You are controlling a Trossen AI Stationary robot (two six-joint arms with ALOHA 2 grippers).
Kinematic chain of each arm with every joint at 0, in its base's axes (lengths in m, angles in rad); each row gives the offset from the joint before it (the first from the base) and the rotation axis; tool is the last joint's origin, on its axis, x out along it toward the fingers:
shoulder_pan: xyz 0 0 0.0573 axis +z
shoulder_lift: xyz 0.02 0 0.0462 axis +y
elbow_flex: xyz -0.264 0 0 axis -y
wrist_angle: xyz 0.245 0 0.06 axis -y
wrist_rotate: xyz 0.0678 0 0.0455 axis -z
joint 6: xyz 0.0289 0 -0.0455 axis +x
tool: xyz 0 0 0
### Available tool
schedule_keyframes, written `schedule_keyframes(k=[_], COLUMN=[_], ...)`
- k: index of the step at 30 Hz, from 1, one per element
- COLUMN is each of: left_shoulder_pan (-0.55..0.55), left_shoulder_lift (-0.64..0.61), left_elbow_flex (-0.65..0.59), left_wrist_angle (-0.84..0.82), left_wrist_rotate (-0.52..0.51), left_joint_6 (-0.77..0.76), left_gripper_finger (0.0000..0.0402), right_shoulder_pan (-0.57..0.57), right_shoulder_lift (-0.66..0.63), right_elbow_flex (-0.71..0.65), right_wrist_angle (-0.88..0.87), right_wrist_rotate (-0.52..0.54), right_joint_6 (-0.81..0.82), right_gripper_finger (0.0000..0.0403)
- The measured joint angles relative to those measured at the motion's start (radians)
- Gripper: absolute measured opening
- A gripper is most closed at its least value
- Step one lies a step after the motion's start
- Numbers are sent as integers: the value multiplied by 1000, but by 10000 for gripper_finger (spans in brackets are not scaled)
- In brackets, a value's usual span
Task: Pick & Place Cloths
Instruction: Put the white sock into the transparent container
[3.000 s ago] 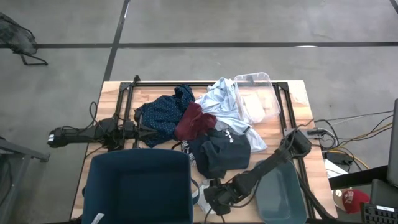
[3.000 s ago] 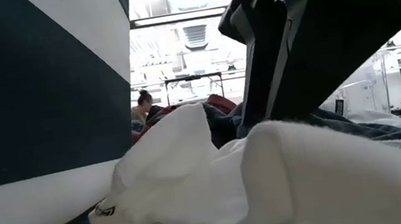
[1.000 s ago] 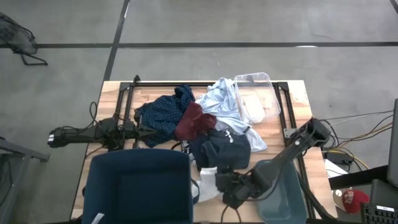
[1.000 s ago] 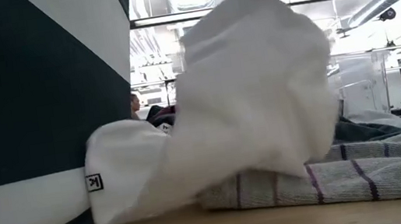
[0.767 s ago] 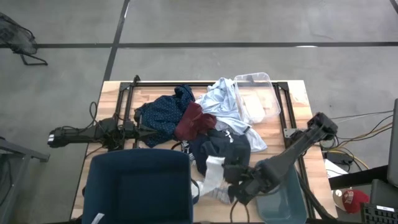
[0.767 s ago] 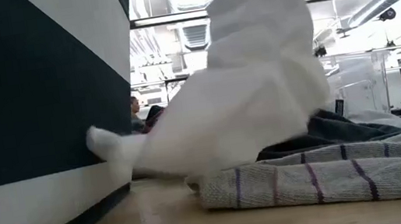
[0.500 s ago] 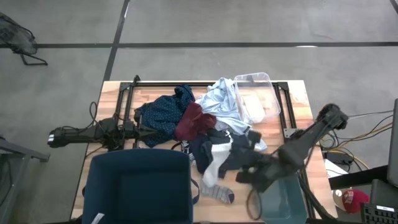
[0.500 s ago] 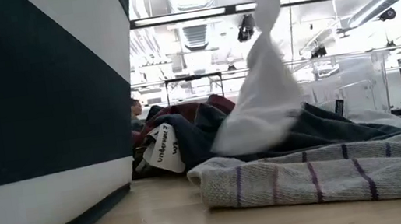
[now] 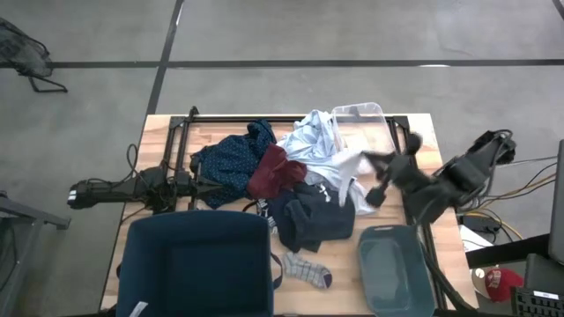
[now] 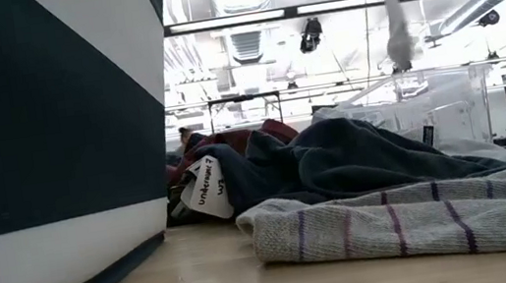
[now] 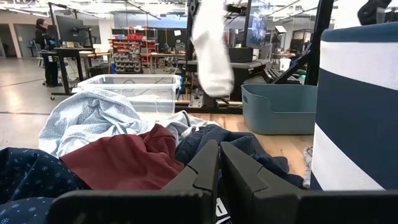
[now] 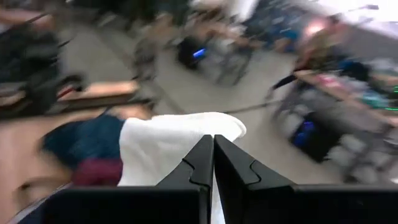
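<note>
The right end effector [image 9: 381, 180] is raised above the worktop [image 9: 159, 132], its two fingers pressed together on one white sock [image 11: 210, 46] that hangs below it. Under and beside it stand two tubs: one clear [image 9: 370, 114], one teal [image 9: 392, 269]. A second, striped sock [image 9: 304, 267] lies well apart from it, near the one blue bin [image 9: 194, 269]. The left end effector [image 11: 219, 163], fingers nearly touching and holding nothing, rests to the left of one maroon piece [image 11: 124, 158] and one navy dotted shirt [image 11: 28, 177].

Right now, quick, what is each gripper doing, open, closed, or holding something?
Left gripper: closed, empty, parked beside the navy dotted shirt.
Right gripper: closed on a white sock, carried above the clear plastic bin.
</note>
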Motion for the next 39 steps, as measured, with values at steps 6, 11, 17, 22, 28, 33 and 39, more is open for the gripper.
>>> schedule_keyframes(k=[6, 11, 17, 22, 28, 33, 39], left_shoulder_pan=[0, 0, 0, 0, 0, 0, 0], left_shoulder_lift=[0, 0, 0, 0, 0, 0, 0], left_elbow_flex=[0, 0, 0, 0, 0, 0, 0], left_wrist_angle=[0, 0, 0, 0, 0, 0, 0], left_wrist_rotate=[0, 0, 0, 0, 0, 0, 0], left_joint_6=[0, 0, 0, 0, 0, 0, 0], left_gripper_finger=[23, 23, 23, 23, 23, 23, 23], right_shoulder_pan=[-8, -69, -187, -288, -421, -535, -634], right_shoulder_lift=[-88, -147, -192, -201, -200, -200, -194], right_elbow_flex=[0, -8, -53, -107, -203, -279, -377], right_wrist_angle=[3, -1, -3, -2, -3, -2, 8], right_wrist_rotate=[253, 272, 255, 169, 128, 20, -196], right_joint_6=[-92, -101, -97, -95, -84, -42, -35], right_gripper_finger=[8, 8, 8, 8, 8, 8, 8])
